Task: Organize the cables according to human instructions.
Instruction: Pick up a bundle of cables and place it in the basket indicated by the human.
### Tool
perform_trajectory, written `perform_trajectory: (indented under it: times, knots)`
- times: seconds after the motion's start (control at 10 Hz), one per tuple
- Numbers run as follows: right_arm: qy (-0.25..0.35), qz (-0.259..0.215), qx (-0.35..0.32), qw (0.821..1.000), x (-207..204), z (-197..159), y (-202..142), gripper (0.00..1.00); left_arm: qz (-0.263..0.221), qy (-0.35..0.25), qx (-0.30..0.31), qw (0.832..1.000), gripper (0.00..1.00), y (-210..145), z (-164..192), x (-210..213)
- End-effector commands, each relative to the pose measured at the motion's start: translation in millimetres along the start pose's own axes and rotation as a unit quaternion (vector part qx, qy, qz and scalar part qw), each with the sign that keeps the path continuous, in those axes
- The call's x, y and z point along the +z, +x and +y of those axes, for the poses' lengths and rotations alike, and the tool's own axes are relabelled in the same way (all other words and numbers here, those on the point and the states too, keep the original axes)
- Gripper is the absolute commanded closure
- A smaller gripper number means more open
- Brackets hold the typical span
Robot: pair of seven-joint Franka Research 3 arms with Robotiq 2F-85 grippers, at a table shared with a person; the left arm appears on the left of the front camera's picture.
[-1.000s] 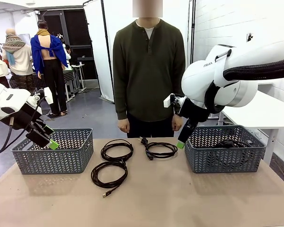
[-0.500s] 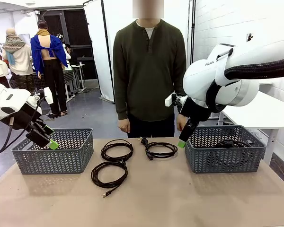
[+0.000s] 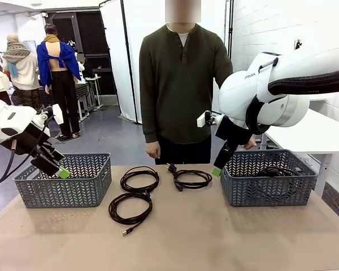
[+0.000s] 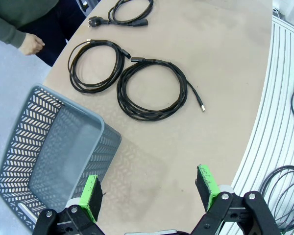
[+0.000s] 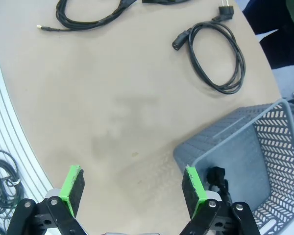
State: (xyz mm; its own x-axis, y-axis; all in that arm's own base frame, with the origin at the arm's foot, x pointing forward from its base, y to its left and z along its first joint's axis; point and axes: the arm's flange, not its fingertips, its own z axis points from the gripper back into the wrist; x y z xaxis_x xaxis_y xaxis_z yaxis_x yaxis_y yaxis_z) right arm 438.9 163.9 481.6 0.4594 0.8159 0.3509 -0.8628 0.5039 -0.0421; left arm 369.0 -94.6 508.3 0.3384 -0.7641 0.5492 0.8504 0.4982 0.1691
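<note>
On the table (image 4: 210, 58), three black cables (image 4: 122, 93) lie coiled; left pincer (image 4: 148, 175) and right pincer (image 5: 131, 170) gape.

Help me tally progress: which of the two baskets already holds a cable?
The right basket: a black coiled cable lies inside it. The left basket shows none.

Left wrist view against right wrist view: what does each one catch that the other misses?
Left wrist view: the open left tool near the left basket, nothing seen inside it, plus the person's hand by the table edge. Right wrist view: the open right tool near the right basket, with a black cable lying inside. Shared: the tan table, the coiled power cord with its wall plug, and the large coil ending in a small plug.
</note>
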Motion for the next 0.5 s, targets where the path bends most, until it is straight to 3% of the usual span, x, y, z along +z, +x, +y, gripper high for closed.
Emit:
perform_trajectory:
  times: [0.0,0.4]
  knots:
    - [-0.002,0.001,-0.001,1.0,-0.7,0.2,-0.7,0.0,-0.007,-0.007,-0.001,1.0,0.0,-1.7,2.2,-0.3]
    - [-0.002,0.001,-0.001,1.0,-0.7,0.2,-0.7,0.0,-0.007,-0.007,-0.001,1.0,0.0,-1.7,2.2,-0.3]
